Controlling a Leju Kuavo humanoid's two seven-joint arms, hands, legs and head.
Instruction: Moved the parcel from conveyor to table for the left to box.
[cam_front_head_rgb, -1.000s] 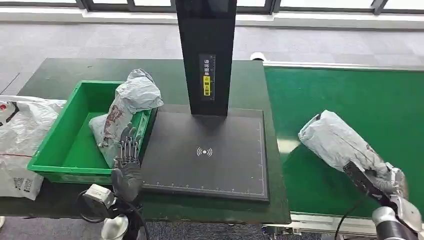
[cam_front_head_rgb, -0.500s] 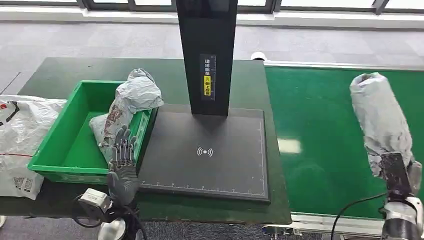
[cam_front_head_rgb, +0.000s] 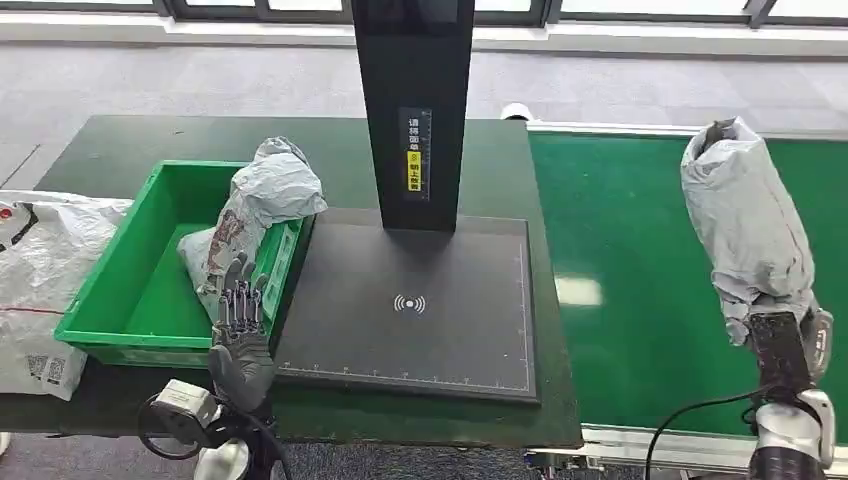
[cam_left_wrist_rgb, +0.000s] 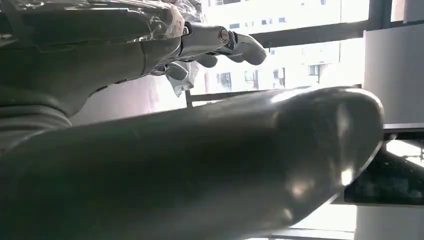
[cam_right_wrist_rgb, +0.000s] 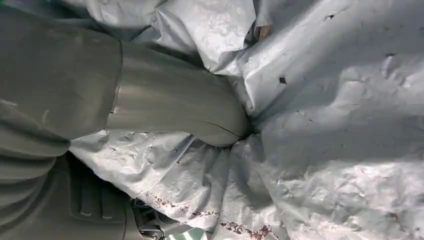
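A long grey plastic parcel (cam_front_head_rgb: 745, 220) points forward, tilted slightly up, above the green conveyor (cam_front_head_rgb: 640, 260), held at its lower end by my right hand (cam_front_head_rgb: 785, 345). In the right wrist view the thumb (cam_right_wrist_rgb: 165, 107) presses into the crinkled grey wrap (cam_right_wrist_rgb: 320, 100). My left hand (cam_front_head_rgb: 240, 335) hovers with fingers spread at the front right corner of the green box (cam_front_head_rgb: 130, 290), holding nothing. A second grey parcel (cam_front_head_rgb: 255, 215) leans in that box against its right wall. In the left wrist view the thumb (cam_left_wrist_rgb: 225, 165) and fingers (cam_left_wrist_rgb: 225, 42) are apart.
A black scanner pad (cam_front_head_rgb: 410, 305) with a tall black post (cam_front_head_rgb: 412, 110) sits on the dark green table (cam_front_head_rgb: 130, 140) between box and conveyor. A white printed bag (cam_front_head_rgb: 35, 280) lies at the table's left edge.
My right hand has lifted the parcel from lying tilted on the conveyor to pointing forward, tilted slightly up, and shifted it slightly right. My left hand has eased back a little toward me.
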